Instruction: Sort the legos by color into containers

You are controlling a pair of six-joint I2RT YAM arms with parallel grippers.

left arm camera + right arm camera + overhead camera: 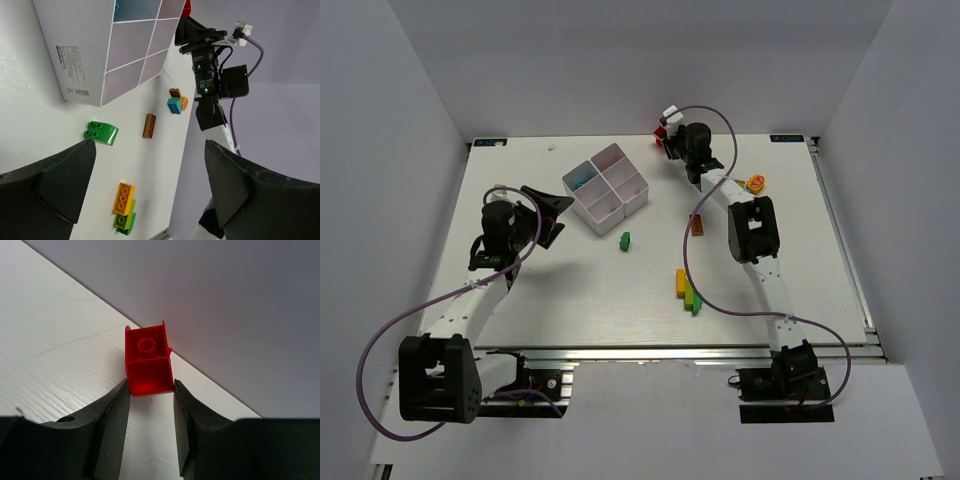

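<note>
Pinching a glossy red brick (pixel 147 362) by its two near corners, the right gripper (pixel 150 386) has its matte black jaws partly closed, tapered fingertips (pixel 116 405) pressed to the brick's smooth sides. A round ring is moulded into the brick's upper face. In the overhead view that brick (pixel 661 131) sits at top centre of the frame, where the counter (pixel 520 290) meets the grey wall (pixel 620 70). Over at left centre, the left gripper (pixel 560 215) is spread fully wide with nothing between its broad, wedge-shaped black fingers (pixel 55 180). It sits just left of the white tray (pixel 605 187), a thin-walled plastic square split into six compartments. Something blue (pixel 582 180) lies in the tray's upper-left compartment, and from the left wrist a printed label (pixel 71 67) shows on the tray's side wall (pixel 75 45). Scattered across the faintly grained white counter are more legos. A green brick (pixel 101 133) with a curved sloping top and round studs lies below the tray. A slim brown brick (pixel 149 125) lies further right. A yellow studded brick stuck onto green ones makes a stack (pixel 125 207) at lower centre. A small cluster (pixel 176 102) with a turquoise block and an orange round piece sits near the right arm. A purple cable (pixel 720 125) loops above the right wrist.
</note>
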